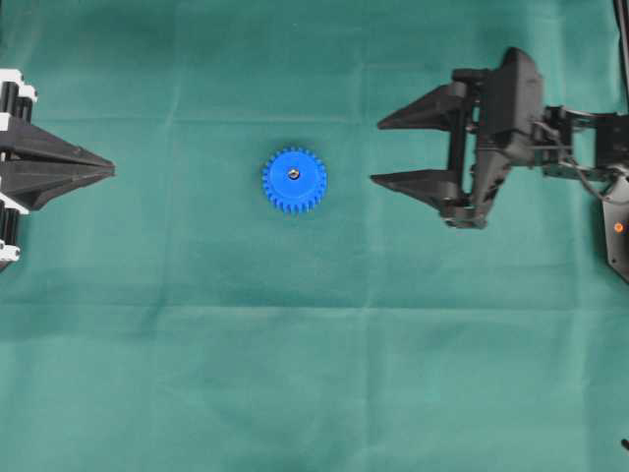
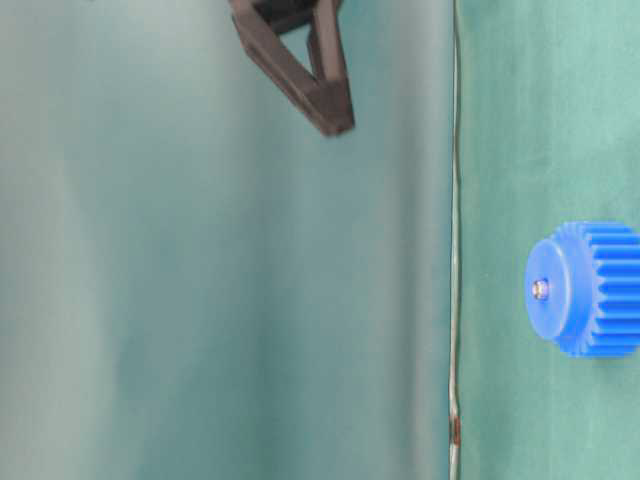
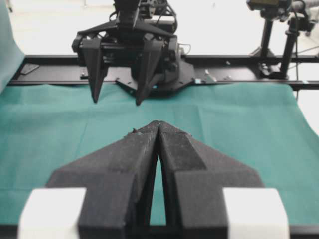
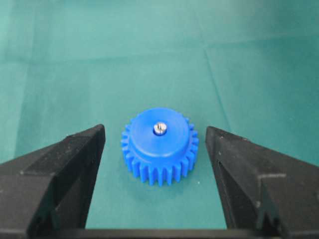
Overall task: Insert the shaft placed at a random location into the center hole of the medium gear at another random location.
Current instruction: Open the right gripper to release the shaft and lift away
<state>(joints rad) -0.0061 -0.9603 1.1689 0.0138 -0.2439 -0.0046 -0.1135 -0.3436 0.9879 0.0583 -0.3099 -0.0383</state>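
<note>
Right wrist view: wide-open right gripper [image 4: 155, 174] faces medium gear [image 4: 159, 145], shaft [image 4: 159, 128] seated; light, rigid, slippery, best gripped across its teeth; left gripper [image 3: 158, 130] closed.

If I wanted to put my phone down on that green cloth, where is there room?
Plenty: the whole near half of the green cloth below the blue gear is bare, and so is the strip above it. Busiest is the middle row, where the left gripper, gear and open right gripper line up.
</note>
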